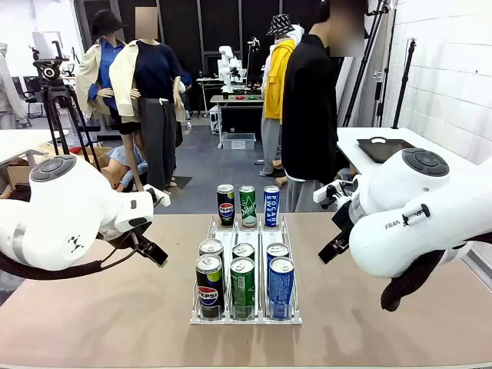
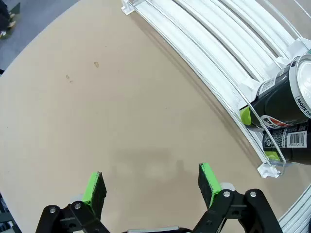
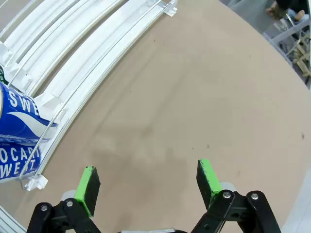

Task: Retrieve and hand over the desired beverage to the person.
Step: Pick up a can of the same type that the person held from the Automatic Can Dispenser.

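Observation:
A clear three-lane rack (image 1: 246, 318) stands mid-table. Its left lane holds black Pepsi cans (image 1: 209, 286), the middle lane green cans (image 1: 243, 287), the right lane blue Pocari Sweat cans (image 1: 281, 287). The person (image 1: 309, 115), in a black jacket, stands at the far side, right of centre. My left gripper (image 2: 151, 187) hangs open over bare tabletop left of the rack (image 2: 209, 63), a Pepsi can (image 2: 282, 102) off to its side. Over bare table on the rack's (image 3: 97, 53) other side, my right gripper (image 3: 148, 184) is open and empty too, near a Pocari can (image 3: 19, 141).
The tan tabletop (image 1: 115, 323) has free room on both sides of the rack. A white side table with a black tray (image 1: 384, 147) stands at the back right. A camera tripod (image 1: 55, 88) stands at the back left.

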Robot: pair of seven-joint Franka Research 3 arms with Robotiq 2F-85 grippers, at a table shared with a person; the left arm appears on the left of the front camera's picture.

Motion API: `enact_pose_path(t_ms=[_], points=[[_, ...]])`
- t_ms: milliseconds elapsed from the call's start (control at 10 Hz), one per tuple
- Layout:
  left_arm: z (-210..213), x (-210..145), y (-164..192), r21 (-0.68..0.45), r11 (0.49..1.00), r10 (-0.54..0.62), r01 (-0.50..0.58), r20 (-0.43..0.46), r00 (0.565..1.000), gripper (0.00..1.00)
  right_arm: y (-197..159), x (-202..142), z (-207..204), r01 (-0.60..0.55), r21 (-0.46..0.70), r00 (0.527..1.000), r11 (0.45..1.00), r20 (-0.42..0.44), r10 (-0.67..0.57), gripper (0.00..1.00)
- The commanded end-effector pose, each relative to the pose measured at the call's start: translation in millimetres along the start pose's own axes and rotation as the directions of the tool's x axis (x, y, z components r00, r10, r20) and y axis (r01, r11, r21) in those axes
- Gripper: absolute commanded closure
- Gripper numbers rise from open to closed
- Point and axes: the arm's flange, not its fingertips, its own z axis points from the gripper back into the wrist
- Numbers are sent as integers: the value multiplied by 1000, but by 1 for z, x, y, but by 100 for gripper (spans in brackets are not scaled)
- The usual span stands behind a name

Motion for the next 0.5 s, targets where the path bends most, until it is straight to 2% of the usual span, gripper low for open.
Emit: enact_pose_path(t_ms=[0,400], points=[[0,0,0,0,1000,0,0,0,1000,0,0,0,0,0,0,1000,1000,0,0,0],[0,0,0,0,1000,0,0,0,1000,0,0,0,0,0,0,1000,1000,0,0,0]])
